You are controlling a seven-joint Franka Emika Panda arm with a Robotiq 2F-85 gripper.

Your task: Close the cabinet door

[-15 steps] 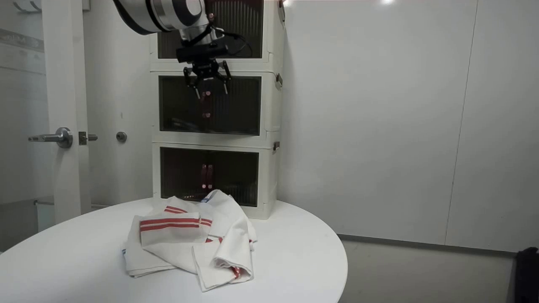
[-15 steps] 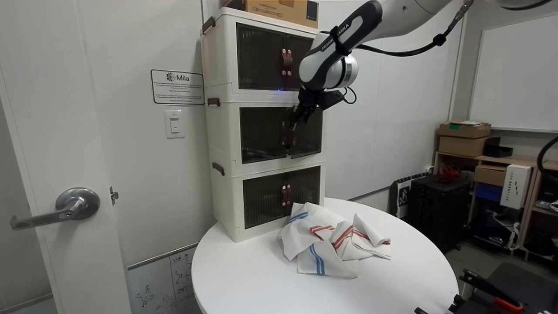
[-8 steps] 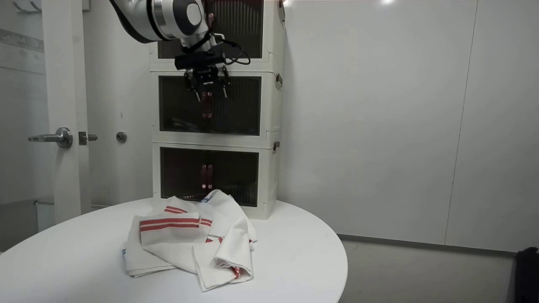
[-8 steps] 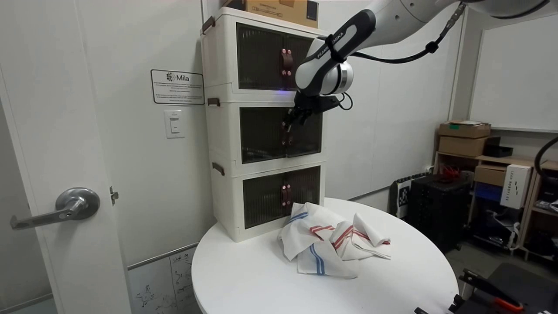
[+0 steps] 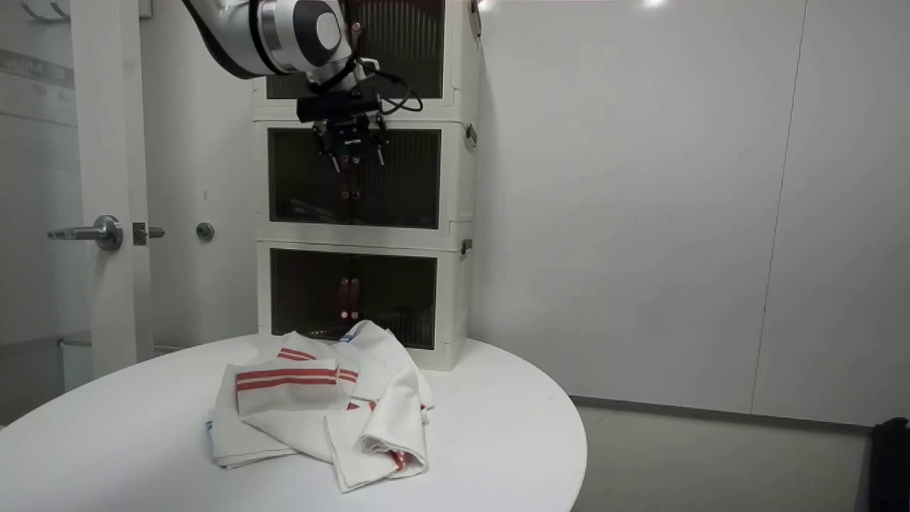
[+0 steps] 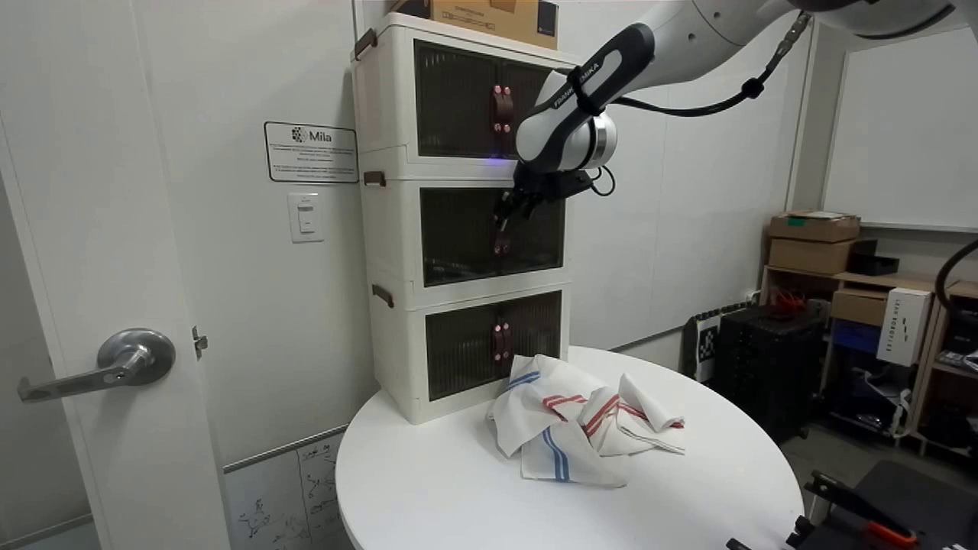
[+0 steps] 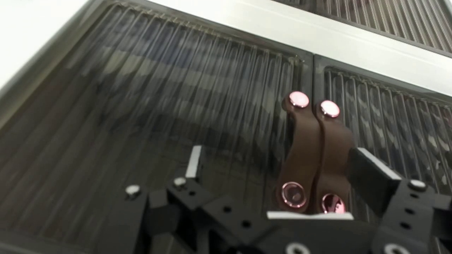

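Shifted since the earlier frame: my gripper, slightly forward; cabinet door, swung inward.
In an exterior view: door beyond and partly below my gripper; striped cloths well below it, on a white table. In an exterior view: door edge looks level with the neighbouring panel, just beyond my gripper. Wrist view: fingers spread wide, brown straps showing between them, door ahead and to the right; contact I cannot tell.
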